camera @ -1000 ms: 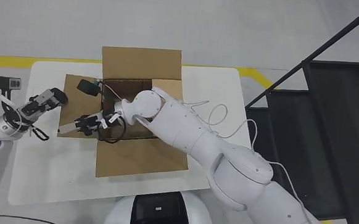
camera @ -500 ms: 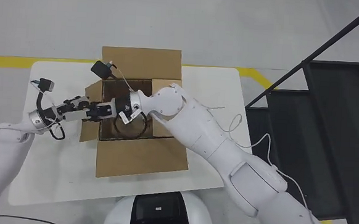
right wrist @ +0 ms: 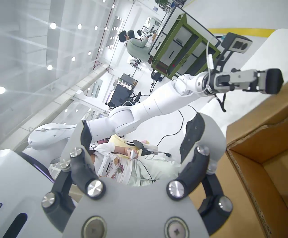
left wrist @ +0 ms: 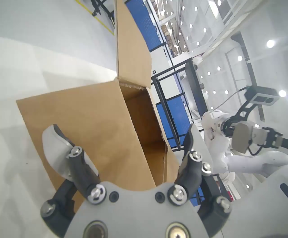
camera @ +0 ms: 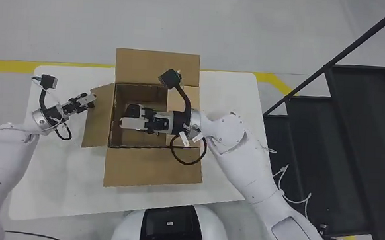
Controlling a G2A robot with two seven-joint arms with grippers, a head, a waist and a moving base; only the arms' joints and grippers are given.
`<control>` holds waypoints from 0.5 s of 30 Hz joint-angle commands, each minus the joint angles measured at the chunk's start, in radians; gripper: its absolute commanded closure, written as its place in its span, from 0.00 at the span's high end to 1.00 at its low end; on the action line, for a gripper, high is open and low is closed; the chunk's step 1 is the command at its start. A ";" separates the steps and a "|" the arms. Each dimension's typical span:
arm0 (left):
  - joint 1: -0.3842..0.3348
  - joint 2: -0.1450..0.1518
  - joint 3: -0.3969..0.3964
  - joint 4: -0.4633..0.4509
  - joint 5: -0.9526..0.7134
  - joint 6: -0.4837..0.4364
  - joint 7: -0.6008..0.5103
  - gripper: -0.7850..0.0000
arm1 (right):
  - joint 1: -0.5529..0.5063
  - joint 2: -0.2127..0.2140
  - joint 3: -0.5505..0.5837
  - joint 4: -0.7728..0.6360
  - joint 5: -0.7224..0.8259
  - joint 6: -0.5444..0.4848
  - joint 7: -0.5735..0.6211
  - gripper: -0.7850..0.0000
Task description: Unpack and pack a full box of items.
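An open cardboard box stands mid-table with its flaps spread. Its inside is dark, and I cannot make out any contents. My right gripper hovers over the box opening near its left wall, open, with nothing between its fingers. My left gripper is just outside the box, at the far corner of the left flap, and is open. In the left wrist view the left gripper faces that brown flap, and I cannot tell whether it touches.
The white table has bare room left of and in front of the box. A black metal stair frame stands right of the table. A yellow floor line runs behind it.
My right gripper has swung from left of the box to over its opening. The left gripper came toward the left flap, then drew back slightly. The box shifted slightly to the right.
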 commanded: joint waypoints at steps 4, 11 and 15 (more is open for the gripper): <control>0.062 0.065 -0.089 -0.180 -0.027 -0.003 0.003 1.00 | -0.075 0.024 0.076 -0.066 -0.013 0.014 -0.002 1.00; 0.221 0.160 -0.229 -0.594 0.012 0.011 -0.010 1.00 | -0.175 0.055 0.177 -0.159 -0.030 0.054 0.001 1.00; 0.274 0.187 -0.253 -0.755 0.055 0.050 -0.049 1.00 | -0.240 0.071 0.243 -0.216 -0.025 0.070 -0.012 1.00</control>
